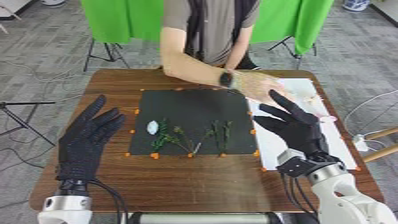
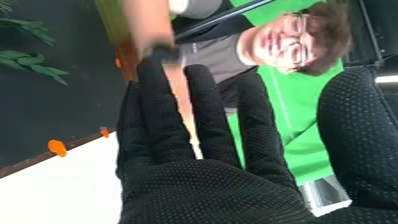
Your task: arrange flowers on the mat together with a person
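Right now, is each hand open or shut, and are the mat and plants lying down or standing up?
Left hand: open, raised
Right hand: open, raised
Person's hand: stretched out, blurred, can't tell if it's open
Black mat: lying flat
Green stems: lying on the mat
White sheet: lying flat

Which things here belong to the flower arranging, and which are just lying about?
Part of the job:
- black mat
- green sprigs on it
- small white piece beside them
- person's hand, over the table's far right

Just about:
- green cloth
- black stand at left
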Robot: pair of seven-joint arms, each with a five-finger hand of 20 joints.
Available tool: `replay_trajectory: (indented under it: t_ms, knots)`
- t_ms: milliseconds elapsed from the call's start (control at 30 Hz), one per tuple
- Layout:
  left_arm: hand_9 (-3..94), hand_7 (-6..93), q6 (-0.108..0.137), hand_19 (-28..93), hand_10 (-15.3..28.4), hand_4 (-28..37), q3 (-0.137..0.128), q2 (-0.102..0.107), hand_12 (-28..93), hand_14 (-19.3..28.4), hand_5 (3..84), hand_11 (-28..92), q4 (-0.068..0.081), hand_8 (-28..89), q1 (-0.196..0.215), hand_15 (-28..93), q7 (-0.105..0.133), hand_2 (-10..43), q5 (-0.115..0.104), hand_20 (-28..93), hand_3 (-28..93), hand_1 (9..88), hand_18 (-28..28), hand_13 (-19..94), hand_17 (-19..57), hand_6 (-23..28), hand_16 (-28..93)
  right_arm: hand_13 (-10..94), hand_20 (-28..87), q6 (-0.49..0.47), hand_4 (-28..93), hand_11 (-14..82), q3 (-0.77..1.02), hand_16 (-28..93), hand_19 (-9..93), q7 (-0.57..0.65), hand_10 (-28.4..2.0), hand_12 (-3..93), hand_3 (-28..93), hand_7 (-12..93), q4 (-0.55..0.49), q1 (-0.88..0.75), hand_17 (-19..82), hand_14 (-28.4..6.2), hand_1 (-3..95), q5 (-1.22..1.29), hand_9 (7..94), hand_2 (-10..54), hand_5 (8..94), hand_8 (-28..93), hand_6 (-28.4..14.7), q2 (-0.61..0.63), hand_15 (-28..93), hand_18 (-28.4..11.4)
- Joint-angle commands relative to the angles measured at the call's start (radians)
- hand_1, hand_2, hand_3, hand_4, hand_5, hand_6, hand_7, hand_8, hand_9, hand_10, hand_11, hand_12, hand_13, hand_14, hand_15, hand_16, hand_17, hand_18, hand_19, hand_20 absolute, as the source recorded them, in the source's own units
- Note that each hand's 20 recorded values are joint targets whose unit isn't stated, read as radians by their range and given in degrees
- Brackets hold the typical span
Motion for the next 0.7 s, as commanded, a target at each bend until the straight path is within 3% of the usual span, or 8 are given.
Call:
replay_trajectory:
  t_ms: [33, 700]
  knots:
    - [36.9, 11.1, 0.001, 57, 19.8, -27.8, 0.000, -0.010, 8, 24.7, 36.2, 21, 0.002, -10, 0.010, 36, -0.013, 7.4, 0.001, -3, 80, 22.6, 21.3, 29, -4.4, 7.7, -9, 41, 14, -0.008, -28, 7.9, 0.005, 17, 43, 0.002, -14.5, 10.1, 82, 12, -0.007, -0.017, 6, -19.8, 20.3, -0.010, 45.6, 3.4, 39.7, -13, 1.6, -0.013, 20, -17.6]
    - [37.2, 11.5, 0.003, 57, 20.2, -27.8, 0.004, 0.000, 9, 24.6, 36.2, 22, 0.005, -10, 0.008, 36, -0.001, 7.4, -0.003, -2, 80, 22.8, 21.8, 29, -5.2, 7.8, -9, 42, 15, 0.021, -28, 9.3, 0.004, 17, 45, 0.014, -15.0, 10.3, 82, 12, -0.004, -0.005, 6, -19.6, 20.9, -0.027, 47.5, 3.3, 40.2, -13, 1.5, 0.004, 22, -17.5]
